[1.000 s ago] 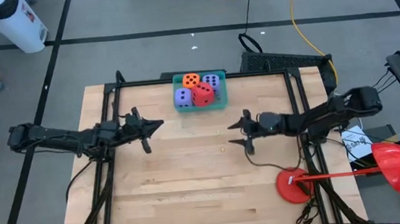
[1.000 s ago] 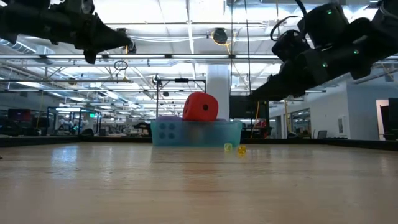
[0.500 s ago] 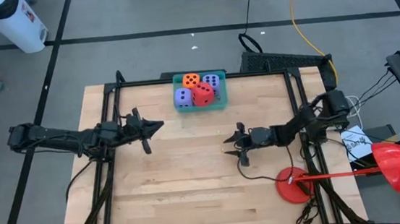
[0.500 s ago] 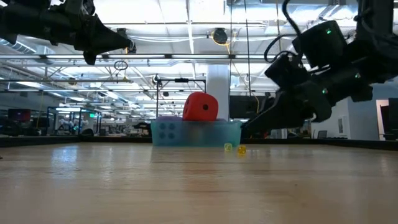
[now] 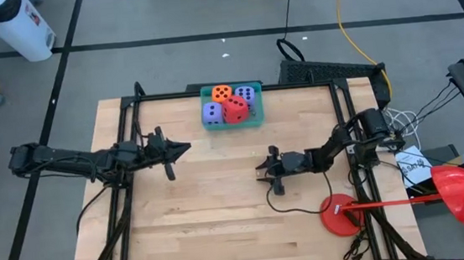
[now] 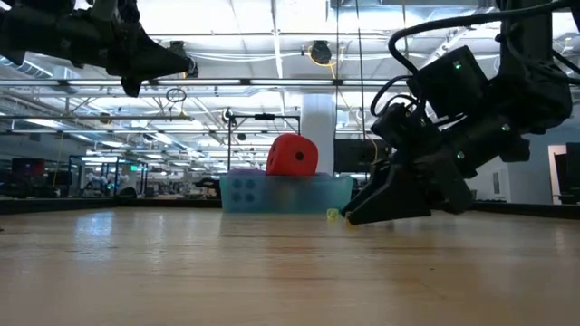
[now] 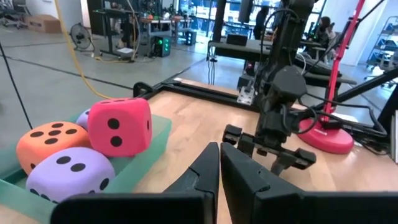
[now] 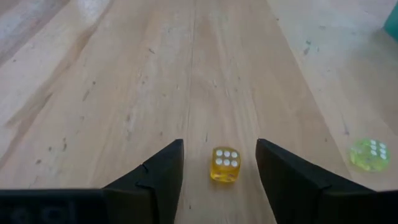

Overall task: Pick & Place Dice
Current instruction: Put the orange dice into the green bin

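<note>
A teal tray [image 5: 233, 125] at the table's far edge holds the four soft dice: orange [image 5: 222, 92], two purple [image 5: 246, 93] [image 5: 212, 112], and red [image 5: 236, 108] resting on top of the others. My right gripper [image 5: 261, 171] is open, low over the table's middle. In the right wrist view its fingers stand on either side of a small yellow die [image 8: 225, 163] without touching it. A second small greenish die [image 8: 368, 153] lies close by on the tray's side. My left gripper [image 5: 183, 145] is shut and hovers high, left of the tray.
A red round disc [image 5: 339, 215] with a red rod and funnel [image 5: 460, 190] sits at the near right corner. A dark cable [image 5: 297, 204] trails across the wood from the right arm. Black frame rails [image 5: 130, 122] border the table. Bare wood lies near and left of centre.
My right gripper has come down from high above to just over the table, moving toward the near and left edges and onto the small yellow die, with its arm folding. It stays open. The left arm and the dice in the tray have kept still.
</note>
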Motion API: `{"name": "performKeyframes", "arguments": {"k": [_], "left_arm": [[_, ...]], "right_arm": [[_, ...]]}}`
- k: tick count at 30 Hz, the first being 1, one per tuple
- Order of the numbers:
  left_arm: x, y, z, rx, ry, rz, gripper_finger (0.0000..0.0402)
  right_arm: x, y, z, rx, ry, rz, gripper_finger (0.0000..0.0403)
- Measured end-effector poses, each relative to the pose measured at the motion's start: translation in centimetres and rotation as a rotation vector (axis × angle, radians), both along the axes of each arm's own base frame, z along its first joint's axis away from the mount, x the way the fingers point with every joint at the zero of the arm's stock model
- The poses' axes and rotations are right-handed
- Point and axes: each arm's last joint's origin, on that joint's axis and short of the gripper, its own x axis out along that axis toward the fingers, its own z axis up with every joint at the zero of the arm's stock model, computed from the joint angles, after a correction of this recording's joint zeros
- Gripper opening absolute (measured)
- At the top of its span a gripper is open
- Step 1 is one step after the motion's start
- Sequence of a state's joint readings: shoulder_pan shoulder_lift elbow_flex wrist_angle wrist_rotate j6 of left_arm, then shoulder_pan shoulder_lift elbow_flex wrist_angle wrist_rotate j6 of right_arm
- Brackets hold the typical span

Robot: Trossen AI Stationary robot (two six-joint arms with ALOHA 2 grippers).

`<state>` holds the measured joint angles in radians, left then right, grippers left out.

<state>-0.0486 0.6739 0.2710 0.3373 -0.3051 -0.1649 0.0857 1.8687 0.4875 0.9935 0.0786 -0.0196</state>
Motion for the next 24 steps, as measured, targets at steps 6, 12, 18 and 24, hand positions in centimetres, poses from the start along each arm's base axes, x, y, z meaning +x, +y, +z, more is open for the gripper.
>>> {"name": "performKeyframes", "arguments": {"k": [6,12,18,24], "left_arm": [[0.00,-0.02,-0.02,0.000,0.002,-0.001,0.0024],[0.00,-0.02,-0.02,0.001,0.002,-0.001,0.0024],[0.00,-0.02,0.00,0.001,0.000,-0.001,0.0024],[0.00,-0.02,0.03,0.000,-0.003,-0.001,0.0024]], "right_arm": [[-0.04,-0.04,-0.08,0.001,0.009,-0.005,0.0153],[-0.04,-0.24,-0.10,0.007,0.011,-0.013,0.0100],[-0.04,-0.37,-0.10,0.007,0.011,-0.016,0.0053],[-0.02,-0.42,-0.08,0.007,0.009,-0.019,0.0050]]}}
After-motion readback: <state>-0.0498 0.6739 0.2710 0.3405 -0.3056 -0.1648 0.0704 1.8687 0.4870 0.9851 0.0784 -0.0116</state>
